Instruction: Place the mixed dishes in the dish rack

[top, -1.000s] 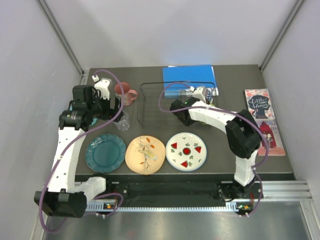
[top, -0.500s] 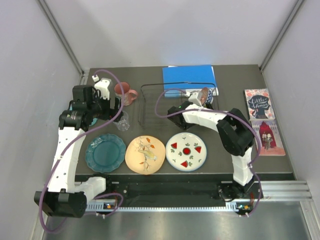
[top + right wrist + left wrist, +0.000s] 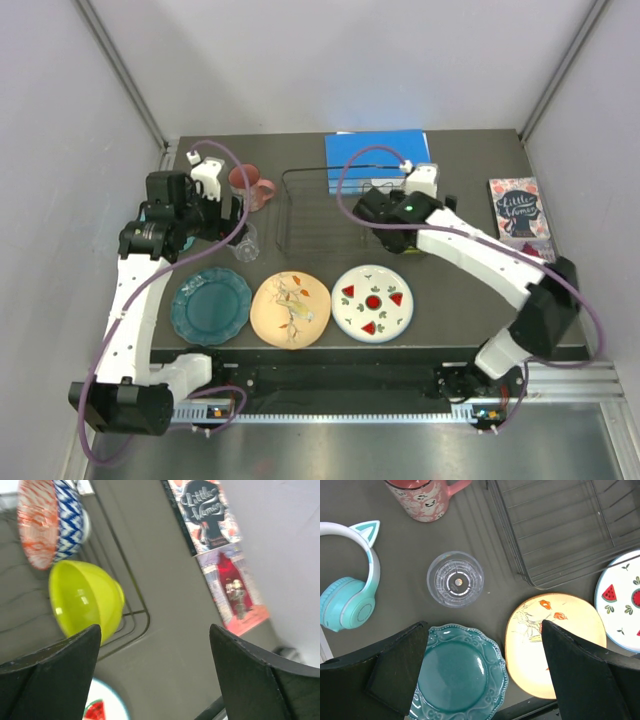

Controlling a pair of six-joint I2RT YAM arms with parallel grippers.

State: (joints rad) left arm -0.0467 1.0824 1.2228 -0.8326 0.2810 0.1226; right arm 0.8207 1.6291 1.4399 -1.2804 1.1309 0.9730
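The black wire dish rack (image 3: 310,215) stands at the back middle. At its right end a yellow-green bowl (image 3: 85,600) leans on its side beside a red-and-blue patterned bowl (image 3: 47,522). My right gripper (image 3: 155,675) hovers open and empty over the table just off that end, near the watermelon plate (image 3: 373,302). The teal plate (image 3: 211,306) and the peach plate (image 3: 290,309) lie in a row with it near the front. My left gripper (image 3: 483,625) hangs open and empty above the teal plate (image 3: 457,672), near the clear cup (image 3: 455,578) and the pink mug (image 3: 422,500).
Teal cat-ear headphones (image 3: 347,595) lie left of the cup. A blue book (image 3: 378,155) sits behind the rack. Two illustrated books (image 3: 525,240) lie along the right edge. Grey walls close in on both sides.
My right gripper has opened, and it has risen a little near the rack's right end. The left arm has not moved.
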